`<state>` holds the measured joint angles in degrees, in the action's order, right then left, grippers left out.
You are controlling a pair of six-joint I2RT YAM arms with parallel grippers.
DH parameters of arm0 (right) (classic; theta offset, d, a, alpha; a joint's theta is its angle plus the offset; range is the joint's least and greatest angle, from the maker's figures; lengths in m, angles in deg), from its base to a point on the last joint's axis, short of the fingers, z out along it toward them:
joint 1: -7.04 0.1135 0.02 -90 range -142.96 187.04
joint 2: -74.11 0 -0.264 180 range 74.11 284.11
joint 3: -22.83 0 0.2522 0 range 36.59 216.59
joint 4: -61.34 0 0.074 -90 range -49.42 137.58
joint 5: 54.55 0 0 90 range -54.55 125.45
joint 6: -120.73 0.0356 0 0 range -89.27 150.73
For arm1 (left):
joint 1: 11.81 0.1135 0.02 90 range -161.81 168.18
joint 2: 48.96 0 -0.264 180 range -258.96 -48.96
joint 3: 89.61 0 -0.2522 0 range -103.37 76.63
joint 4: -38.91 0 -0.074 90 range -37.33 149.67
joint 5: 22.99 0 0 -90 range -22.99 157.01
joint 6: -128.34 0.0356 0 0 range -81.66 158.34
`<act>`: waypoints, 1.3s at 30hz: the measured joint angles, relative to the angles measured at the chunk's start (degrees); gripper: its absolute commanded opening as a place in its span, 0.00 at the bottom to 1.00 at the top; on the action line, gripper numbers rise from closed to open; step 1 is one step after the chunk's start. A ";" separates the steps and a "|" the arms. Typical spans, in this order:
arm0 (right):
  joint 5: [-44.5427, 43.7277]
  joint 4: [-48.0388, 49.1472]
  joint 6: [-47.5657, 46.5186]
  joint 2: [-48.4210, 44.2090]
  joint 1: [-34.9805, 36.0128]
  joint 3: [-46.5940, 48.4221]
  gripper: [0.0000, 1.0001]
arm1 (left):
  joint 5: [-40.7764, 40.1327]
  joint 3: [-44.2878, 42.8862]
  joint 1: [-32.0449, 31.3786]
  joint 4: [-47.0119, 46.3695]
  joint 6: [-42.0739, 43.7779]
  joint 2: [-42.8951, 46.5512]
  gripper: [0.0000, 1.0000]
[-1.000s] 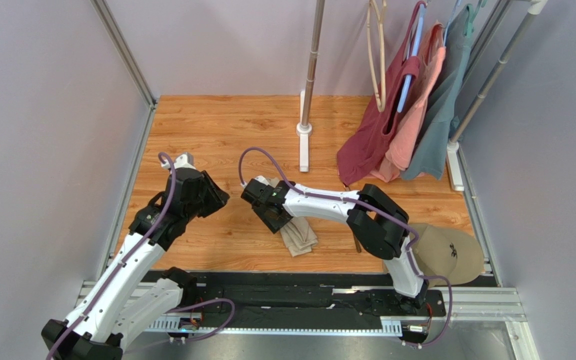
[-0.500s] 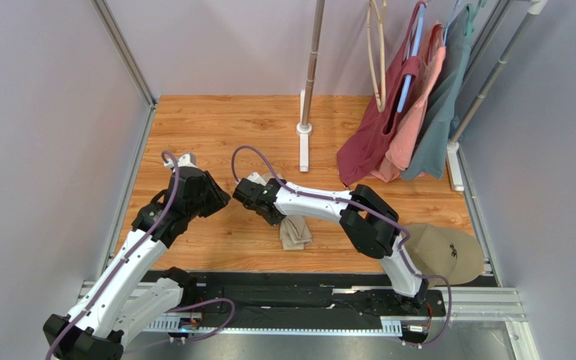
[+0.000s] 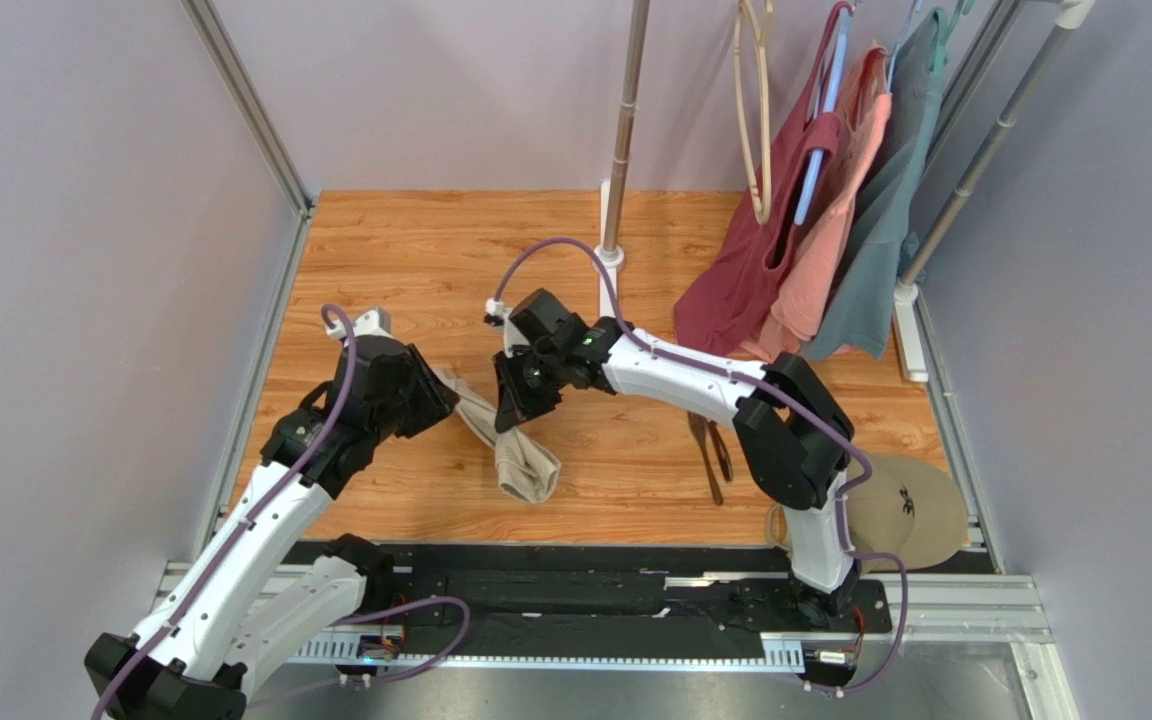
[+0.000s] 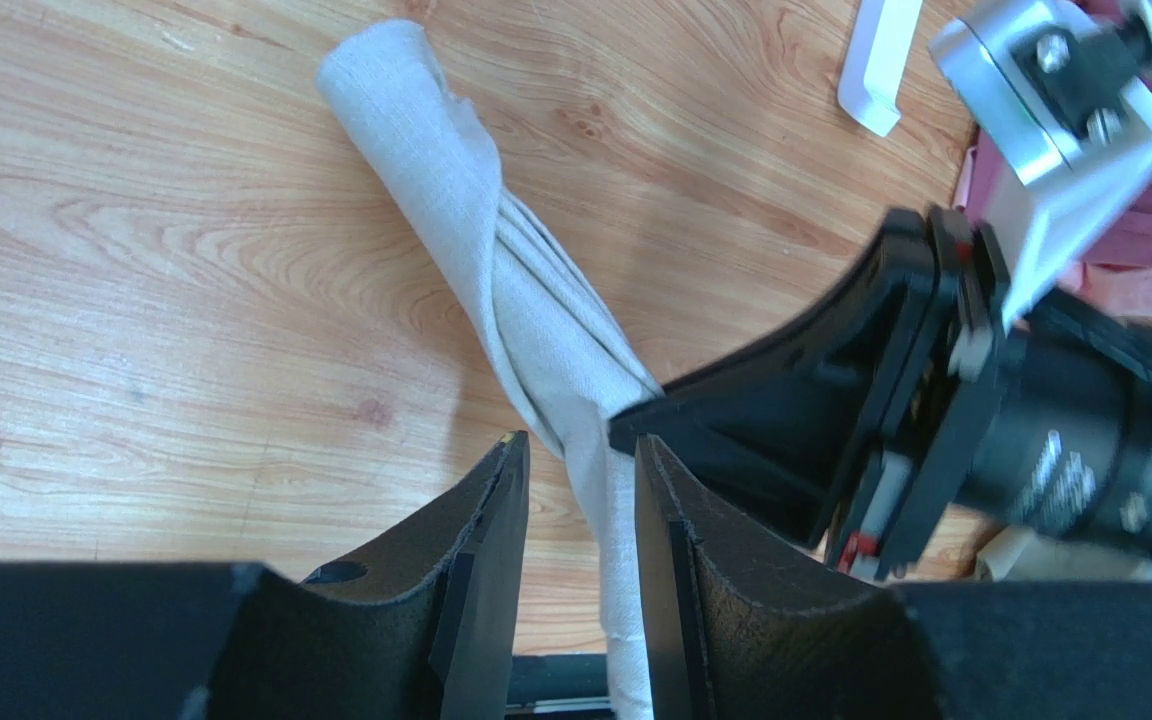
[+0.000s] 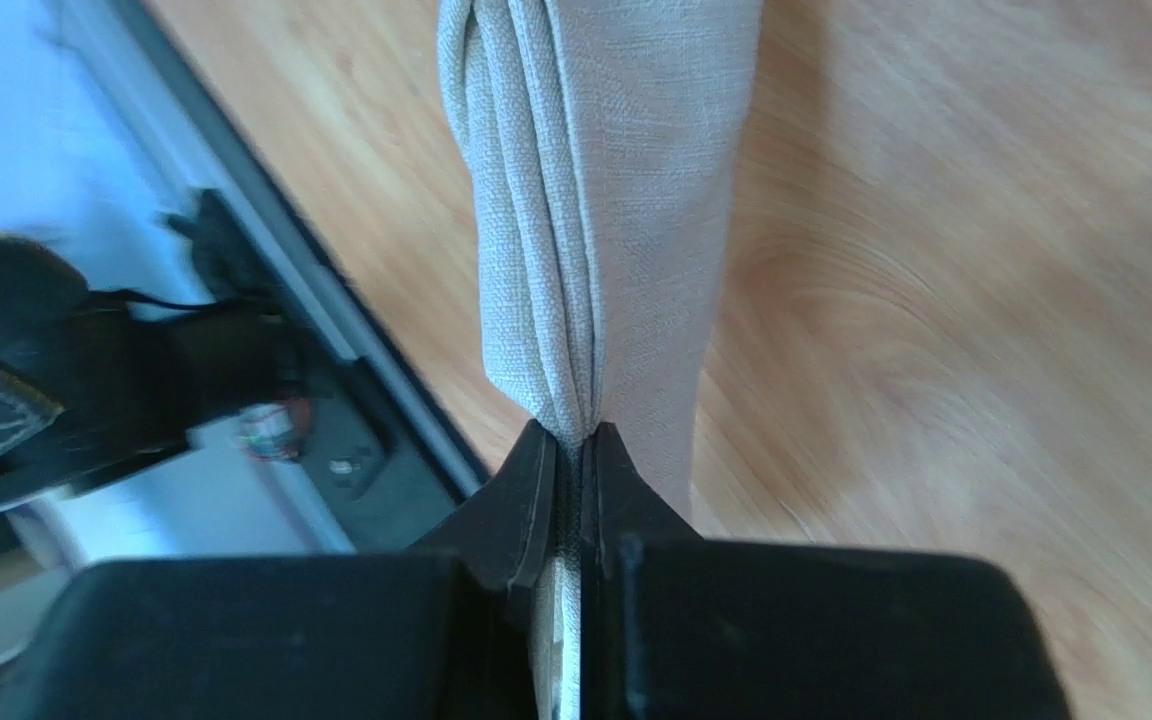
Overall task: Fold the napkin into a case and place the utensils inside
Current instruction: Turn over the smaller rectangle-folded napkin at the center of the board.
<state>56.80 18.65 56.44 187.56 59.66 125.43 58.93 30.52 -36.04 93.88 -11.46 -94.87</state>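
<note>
The napkin [image 3: 516,459] is a beige cloth pulled into a twisted strip on the wooden table, running from below the left gripper to the near middle. My right gripper [image 3: 512,414] is shut on a fold of it; in the right wrist view the napkin [image 5: 612,180] hangs from the clamped right gripper [image 5: 575,440]. My left gripper [image 3: 444,401] is open; in its wrist view the napkin [image 4: 447,195] lies below and beyond the fingers of the left gripper [image 4: 582,450]. The dark utensils [image 3: 710,453] lie on the wood to the right. No finished case shows.
A tan cap [image 3: 913,510] lies at the near right. Maroon, salmon and grey-teal garments [image 3: 808,255] hang at the back right. A stand pole with a white foot [image 3: 608,285] rises at the back centre. The right gripper's body [image 4: 868,390] sits close to my left fingers.
The right gripper shut on the napkin and dragged it left and back, stretching it into a strip that reaches below the left gripper. The right arm swung away, uncovering the utensils. The left arm stayed put.
</note>
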 measured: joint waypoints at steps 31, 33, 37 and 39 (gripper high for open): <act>33.94 55.60 29.16 8.04 -18.49 -33.07 0.69 | 8.09 1.81 0.00 -7.04 3.43 -9.73 0.28; 34.62 52.06 25.44 5.84 -19.87 -33.75 0.73 | 10.60 3.37 0.00 -10.01 4.13 -11.02 0.24; 28.79 38.66 16.39 -1.97 -21.44 -33.38 0.73 | 16.04 7.43 -0.28 -16.02 4.66 -15.37 0.23; 23.37 29.44 10.86 -6.58 -21.64 -32.83 0.69 | 18.03 8.37 -0.92 -17.94 4.70 -18.34 0.23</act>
<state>80.16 48.10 67.31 180.98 38.02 92.60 76.96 38.89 -36.96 75.93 -6.76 -113.20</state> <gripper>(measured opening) 0.733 0.235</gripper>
